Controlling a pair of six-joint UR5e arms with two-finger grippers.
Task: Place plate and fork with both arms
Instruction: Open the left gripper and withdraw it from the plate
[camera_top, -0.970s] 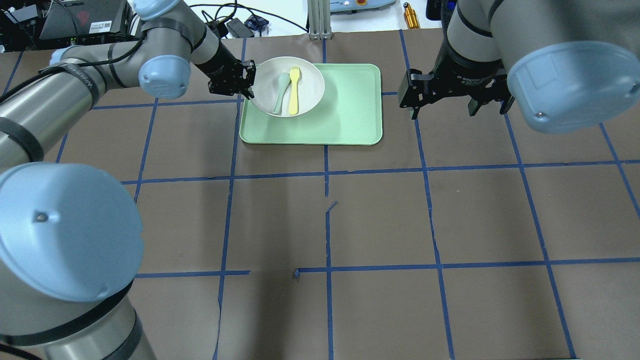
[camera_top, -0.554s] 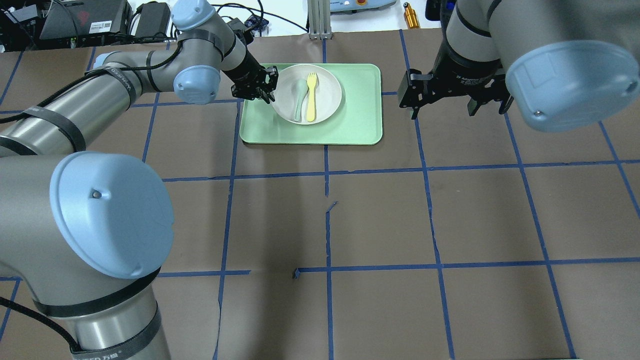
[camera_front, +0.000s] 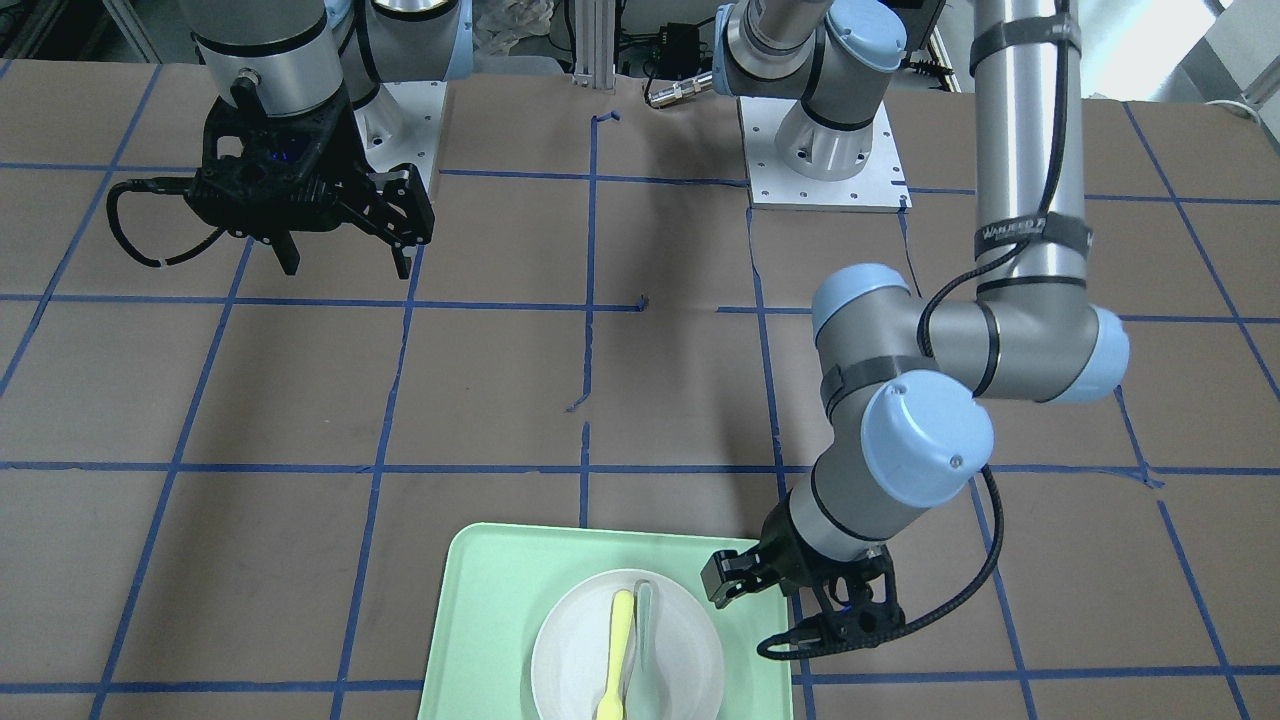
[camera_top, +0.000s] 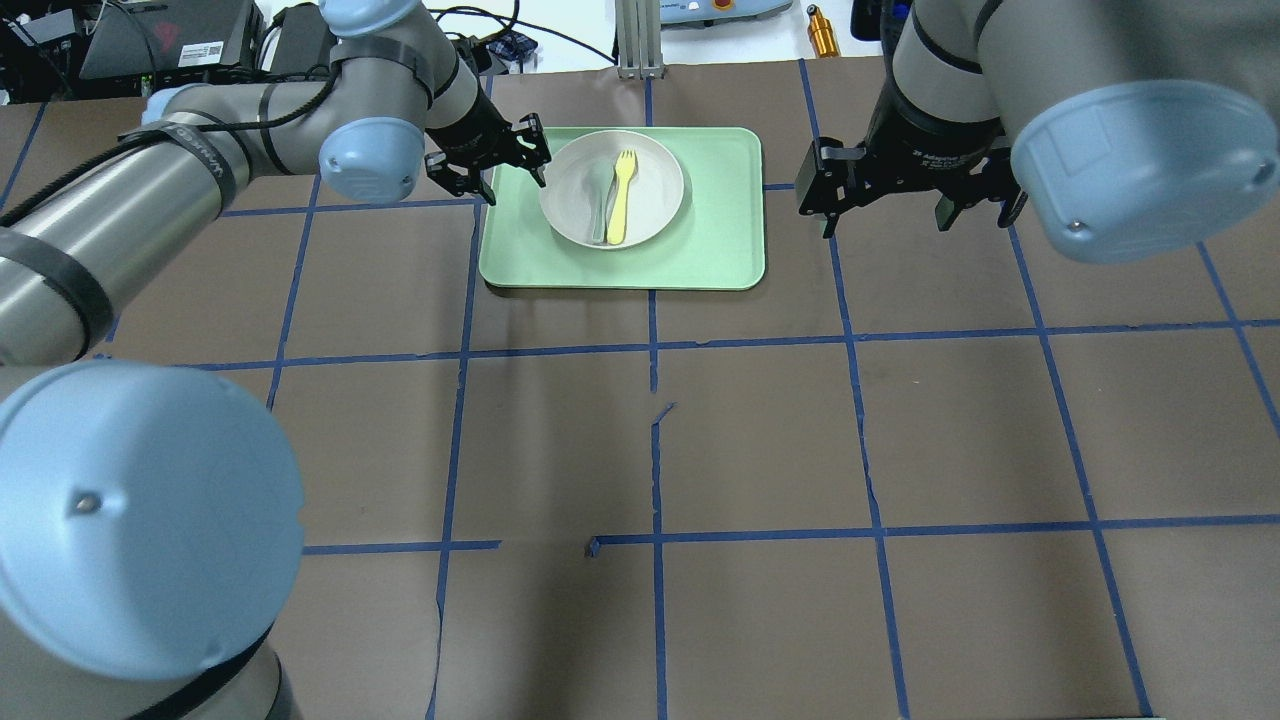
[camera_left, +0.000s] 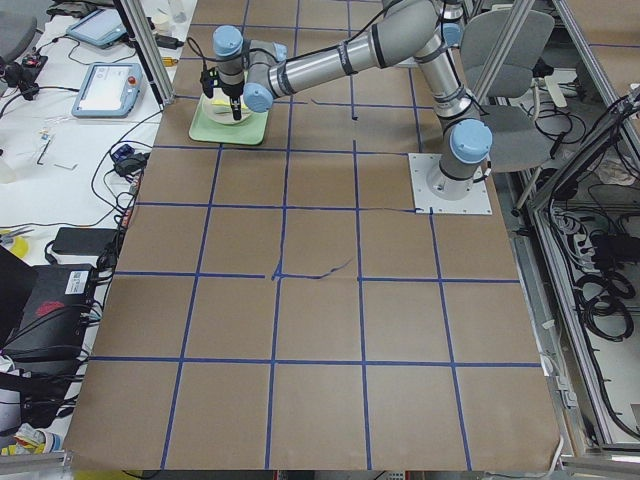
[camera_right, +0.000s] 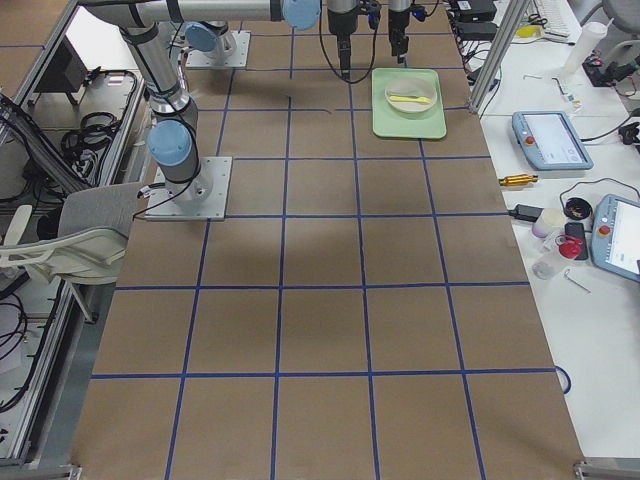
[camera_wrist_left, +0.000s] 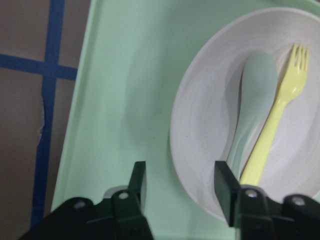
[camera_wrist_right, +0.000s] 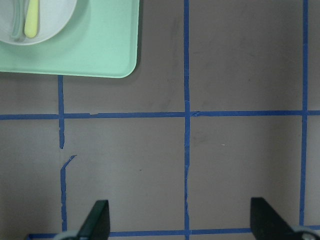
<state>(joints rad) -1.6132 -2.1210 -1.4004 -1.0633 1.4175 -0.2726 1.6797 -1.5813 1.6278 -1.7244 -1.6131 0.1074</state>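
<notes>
The plate (camera_top: 662, 190) sits on the tray (camera_top: 720, 240), in the tray's far part as the overhead view shows it. The fork (camera_top: 620, 196) lies in the plate, tines toward the far edge. A spoon (camera_top: 598, 200) lies just beside it on its left, parallel to it. The tray rests on the bench (camera_top: 650, 450), which is covered in brown paper with a blue tape grid.

The left end effector (camera_wrist_left: 181, 187) is at the plate's left side with its jaws moderately apart, holding nothing. In the wrist view, the plate's rim appears between the two fingers (camera_wrist_left: 137, 182). The fingers are not touching the rim.

The right end effector (camera_top: 885, 225) hangs over the bench to the right of the tray, clear of it. Its jaws are spread wide and it holds nothing.
</notes>
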